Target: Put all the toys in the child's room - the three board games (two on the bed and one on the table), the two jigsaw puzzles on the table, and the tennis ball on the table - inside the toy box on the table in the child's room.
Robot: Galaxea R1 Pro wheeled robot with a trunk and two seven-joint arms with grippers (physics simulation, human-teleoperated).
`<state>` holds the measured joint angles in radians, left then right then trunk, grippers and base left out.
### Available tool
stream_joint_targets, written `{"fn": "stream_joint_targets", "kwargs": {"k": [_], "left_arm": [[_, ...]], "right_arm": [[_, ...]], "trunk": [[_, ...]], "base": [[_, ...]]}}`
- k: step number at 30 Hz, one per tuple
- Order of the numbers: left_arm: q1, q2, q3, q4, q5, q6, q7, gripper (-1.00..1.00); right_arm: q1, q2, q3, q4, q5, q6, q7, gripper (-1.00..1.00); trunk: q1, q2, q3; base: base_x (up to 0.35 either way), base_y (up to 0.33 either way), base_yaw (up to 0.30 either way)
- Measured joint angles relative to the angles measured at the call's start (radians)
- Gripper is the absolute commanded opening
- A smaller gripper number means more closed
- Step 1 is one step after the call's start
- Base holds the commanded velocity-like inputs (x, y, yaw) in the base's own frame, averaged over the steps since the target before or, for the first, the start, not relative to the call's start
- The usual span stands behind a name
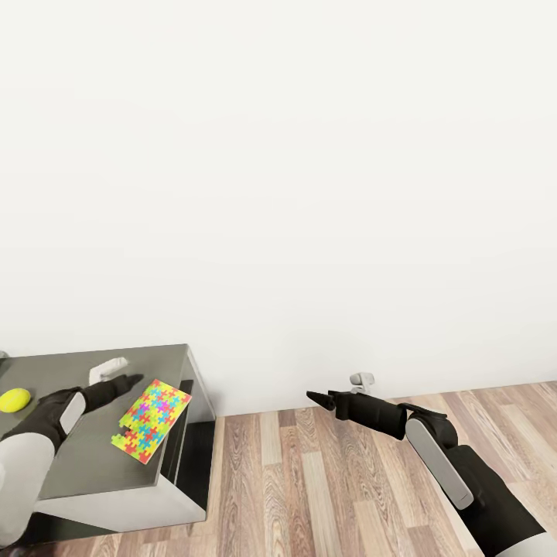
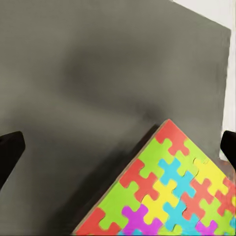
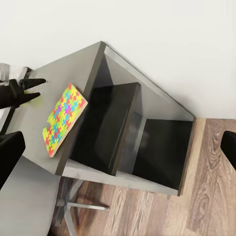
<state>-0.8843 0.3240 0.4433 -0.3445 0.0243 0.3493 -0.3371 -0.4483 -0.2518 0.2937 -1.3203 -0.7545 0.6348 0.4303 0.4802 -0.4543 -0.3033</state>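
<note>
In the head view, the left gripper [image 1: 133,380] is seen reaching over the dark grey table [image 1: 93,456], its fingertips spread wide apart. A jigsaw puzzle [image 1: 152,418] lies flat on the table top just beyond and below those fingertips, near the table's end edge, apart from the gripper. The tennis ball [image 1: 14,399] rests on the table behind the left wrist, well apart from the puzzle. The right gripper [image 1: 312,398] is held out over the wood-plank floor [image 1: 325,480], away from the table, nothing being held in it; whether its fingers are parted cannot be told from here.

In the left wrist view, the two dark fingertips [image 2: 10,150] are shown spread wide, with bare table top [image 2: 98,88] between them. A corner of the jigsaw puzzle [image 2: 167,191] is seen ahead of the fingers, nearer to one of them, untouched.

In the right wrist view, the right fingertips [image 3: 7,152] are likewise shown wide apart. Far ahead of them the table [image 3: 142,123] is seen with its open shelf compartments, the jigsaw puzzle [image 3: 63,118] lying on top by the edge and the left gripper [image 3: 34,83] just beside it.
</note>
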Motion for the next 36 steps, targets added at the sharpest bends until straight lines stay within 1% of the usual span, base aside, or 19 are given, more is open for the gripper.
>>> {"fn": "stream_joint_targets", "kwargs": {"k": [1, 2, 5, 8, 10, 11, 13, 14, 18, 19, 21, 26, 28, 30, 31, 32, 34, 35, 36], "left_arm": [[0.000, 0.011, 0.010, -0.001, 0.000, 0.017, -0.044, 1.00], [0.000, 0.035, 0.025, -0.004, 0.000, 0.053, -0.139, 1.00], [0.000, 0.072, 0.037, -0.009, -0.004, 0.106, -0.289, 1.00], [0.000, 0.117, 0.046, -0.013, -0.009, 0.165, -0.526, 1.00], [0.001, 0.134, 0.046, -0.014, -0.012, 0.185, -0.618, 1.00], [0.006, 0.172, 0.048, -0.014, -0.015, 0.222, -0.820, 1.00], [0.014, 0.186, 0.046, -0.014, -0.020, 0.231, -0.907, 1.00], [0.021, 0.196, 0.045, -0.015, -0.024, 0.236, -0.981, 1.00], [0.030, 0.211, 0.044, -0.016, -0.039, 0.241, -1.127, 1.00], [0.033, 0.217, 0.043, -0.016, -0.047, 0.242, -1.184, 1.00], [0.037, 0.221, 0.043, -0.016, -0.055, 0.243, -1.222, 1.00], [0.046, 0.224, 0.035, -0.016, -0.066, 0.251, -1.229, 1.00], [0.047, 0.223, 0.018, -0.016, -0.067, 0.262, -1.229, 1.00], [0.048, 0.220, -0.016, -0.016, -0.069, 0.276, -1.229, 1.00], [0.048, 0.219, -0.030, -0.017, -0.069, 0.280, -1.229, 1.00], [0.048, 0.217, -0.058, -0.017, -0.067, 0.286, -1.228, 1.00], [0.049, 0.216, -0.081, -0.018, -0.066, 0.290, -1.229, 1.00], [0.049, 0.216, -0.096, -0.018, -0.065, 0.293, -1.229, 1.00], [0.049, 0.215, -0.102, -0.019, -0.064, 0.295, -1.229, 1.00]], "right_arm": [[0.000, 0.000, 0.000, 0.000, 0.000, 0.000, 0.000, 1.00], [0.000, 0.000, 0.001, 0.000, 0.000, -0.001, -0.001, 1.00], [0.000, 0.001, 0.002, 0.000, -0.001, -0.002, -0.005, 1.00], [0.000, 0.002, 0.004, 0.000, 0.000, -0.002, -0.020, 1.00], [0.000, 0.002, 0.005, 0.001, 0.000, -0.002, -0.027, 1.00], [0.001, 0.002, 0.007, 0.003, 0.000, -0.002, -0.043, 1.00], [0.001, 0.004, 0.008, 0.006, 0.000, -0.002, -0.048, 1.00], [0.001, 0.008, 0.009, 0.010, 0.000, -0.002, -0.050, 1.00], [0.000, 0.027, 0.008, 0.018, 0.000, -0.002, -0.053, 1.00], [0.000, 0.037, 0.007, 0.022, 0.001, -0.001, -0.053, 1.00], [0.000, 0.046, 0.006, 0.024, 0.001, -0.001, -0.054, 1.00], [0.000, 0.060, 0.008, 0.028, 0.002, 0.000, -0.055, 1.00], [0.000, 0.066, 0.011, 0.029, 0.001, 0.000, -0.056, 1.00], [0.000, 0.090, 0.013, 0.040, 0.001, 0.004, -0.068, 1.00], [0.000, 0.103, 0.013, 0.050, 0.001, 0.005, -0.075, 1.00], [-0.005, 0.141, 0.014, 0.088, 0.000, 0.008, -0.094, 1.00], [-0.012, 0.181, 0.015, 0.130, 0.001, 0.009, -0.112, 1.00], [-0.025, 0.219, 0.015, 0.174, 0.002, 0.009, -0.127, 1.00], [-0.035, 0.238, 0.016, 0.198, 0.003, 0.009, -0.133, 1.00]], "trunk": [[0.000, 0.000, 0.000], [0.000, 0.000, 0.000], [0.000, 0.000, 0.000], [0.000, 0.000, 0.000], [0.000, 0.000, 0.000], [0.000, 0.000, 0.000], [0.000, 0.000, 0.000], [0.000, 0.000, 0.000], [0.000, 0.000, 0.000], [0.000, 0.000, 0.000], [0.000, 0.000, 0.000], [0.000, 0.000, 0.000], [0.000, 0.000, 0.000], [0.000, 0.000, 0.000], [0.000, 0.000, 0.000], [0.000, 0.000, 0.000], [0.000, 0.000, 0.000], [0.000, 0.000, 0.000], [0.000, 0.000, 0.000]], "base": [[0.000, 0.000, 0.000], [0.000, 0.000, 0.000], [0.000, 0.000, 0.000], [0.000, 0.000, 0.000], [0.000, 0.000, 0.000], [0.000, 0.000, 0.000], [0.000, 0.000, 0.000], [0.000, 0.000, 0.000], [0.000, 0.000, 0.000], [0.000, 0.000, 0.000], [0.000, 0.000, 0.000], [0.000, 0.000, 0.000], [0.000, 0.000, 0.000], [0.000, 0.000, 0.000], [0.000, 0.000, 0.000], [0.000, 0.000, 0.000], [0.000, 0.000, 0.000], [0.000, 0.000, 0.000], [0.000, 0.000, 0.000]]}}
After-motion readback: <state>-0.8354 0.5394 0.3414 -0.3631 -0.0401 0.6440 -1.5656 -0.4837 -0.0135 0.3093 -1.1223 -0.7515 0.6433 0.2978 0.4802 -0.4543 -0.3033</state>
